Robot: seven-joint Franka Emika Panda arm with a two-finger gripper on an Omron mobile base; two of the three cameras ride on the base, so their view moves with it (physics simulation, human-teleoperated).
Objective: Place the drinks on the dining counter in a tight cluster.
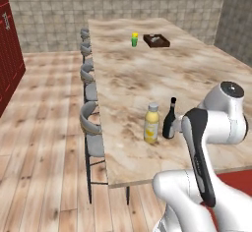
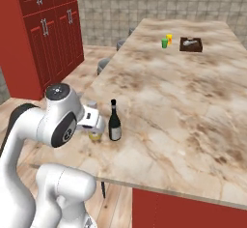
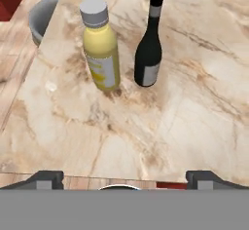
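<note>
We see the stout yellow juice bottle (image 3: 101,53) upright on the beige marble dining counter (image 1: 147,73), just beside the dark slim-necked wine bottle (image 3: 148,44), ahead of our open, empty gripper (image 3: 124,178).

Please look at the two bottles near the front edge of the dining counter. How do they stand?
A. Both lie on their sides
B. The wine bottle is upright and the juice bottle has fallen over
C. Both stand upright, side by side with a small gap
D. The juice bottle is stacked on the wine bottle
C: the juice bottle and the wine bottle both stand upright on the dining counter, close together with a narrow gap between them.
</note>
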